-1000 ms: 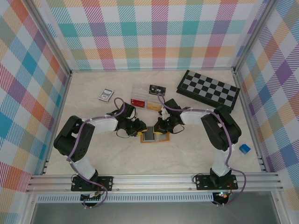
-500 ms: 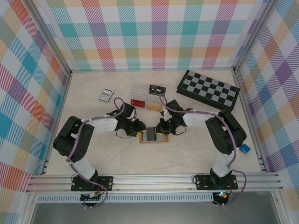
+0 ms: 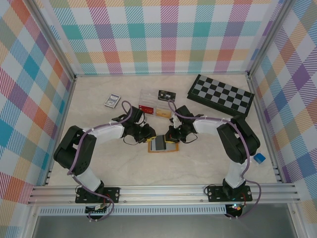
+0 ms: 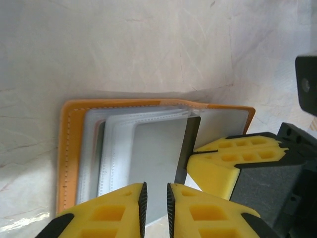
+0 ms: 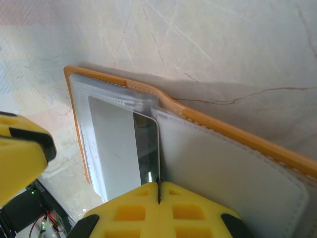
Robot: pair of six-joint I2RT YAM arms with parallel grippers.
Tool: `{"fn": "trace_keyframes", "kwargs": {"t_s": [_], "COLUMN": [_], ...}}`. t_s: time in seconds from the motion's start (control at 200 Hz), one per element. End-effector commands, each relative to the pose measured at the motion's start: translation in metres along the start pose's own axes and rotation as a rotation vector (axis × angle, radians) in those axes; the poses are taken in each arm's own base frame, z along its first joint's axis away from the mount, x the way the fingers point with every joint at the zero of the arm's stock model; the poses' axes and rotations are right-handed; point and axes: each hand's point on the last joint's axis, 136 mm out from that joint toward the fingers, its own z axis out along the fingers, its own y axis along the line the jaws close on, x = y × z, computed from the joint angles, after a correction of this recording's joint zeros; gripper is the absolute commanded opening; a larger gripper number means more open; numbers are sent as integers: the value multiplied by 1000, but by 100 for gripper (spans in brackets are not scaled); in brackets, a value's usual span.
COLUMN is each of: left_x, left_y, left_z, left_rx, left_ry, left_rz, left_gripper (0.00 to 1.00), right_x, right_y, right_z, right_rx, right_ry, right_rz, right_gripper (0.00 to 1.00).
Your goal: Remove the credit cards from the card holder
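The pulling-out step is under way. The card holder (image 3: pixel 162 145) is lying open on the tabletop (image 3: pixel 124 166), between the two arms and nearer the robot than the clear box (image 3: pixel 151 105). Both claws are working at it from opposite sides.

The right claw (image 5: pixel 158 191) is pressing fully together at the holder's middle fold. It appears to be pinching the edge of a dark card (image 5: pixel 147 144) that is tilting up out of the sleeves, though it could be a sleeve leaf instead. The left claw (image 4: pixel 155 201) is hovering over a grey card (image 4: pixel 153 153). Its jaws are nearly together with a slim gap between them, and nothing is visibly caught there.

Red, gold and black cards are lying clear of the holder, at the clear box, but some of the task is waiting to be done. The next move probably calls for one claw to pin the cover flat while the other draws its card straight along the sleeve opening. Otherwise the light holder is likely to slide or lift with the card.

The holder is showing an orange-tan stitched cover and a pale grey-blue inner panel (image 5: pixel 223 168). A fan of clear, stitched plastic sleeves (image 4: pixel 116 131) is bulging up from its spine.
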Motion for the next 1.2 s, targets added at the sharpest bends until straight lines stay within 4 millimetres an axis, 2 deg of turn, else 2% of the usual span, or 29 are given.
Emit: {"fn": "trace_keyframes", "kwargs": {"t_s": [0.0, 0.145, 0.37, 0.47, 0.615, 0.73, 0.845, 0.875, 1.195], "left_x": [5, 9, 13, 14, 14, 13, 11, 16, 15], "left_y": [-3, 13, 36, 41, 43, 43, 44, 49, 52], "left_z": [8, 20, 24, 24, 25, 24, 24, 22, 20], "left_rx": [2, -48, -127, -145, -149, -153, -156, -180, -186], "left_ry": [39, 68, 71, 69, 68, 62, 52, 68, 66], "left_rz": [18, -14, -39, -46, -46, -47, -44, -56, -59], "left_gripper": [19, 18, 17, 17, 17, 17, 17, 17, 17], "right_x": [-3, -3, 0, 0, 1, 1, 0, 0, 5], "right_y": [-4, -5, -4, -6, 1, 5, 0, -2, -13], "right_z": [3, 4, 9, 11, 16, 17, 14, 13, 0], "right_rx": [21, 22, -8, -5, -59, -89, -59, -49, -16], "right_ry": [10, 11, 22, 26, 48, 49, 33, 28, 7], "right_rz": [-14, -8, 21, 29, 24, 27, 28, 29, 32], "right_gripper": [0, 2, 23, 25, 24, 19, 13, 12, 8]}}
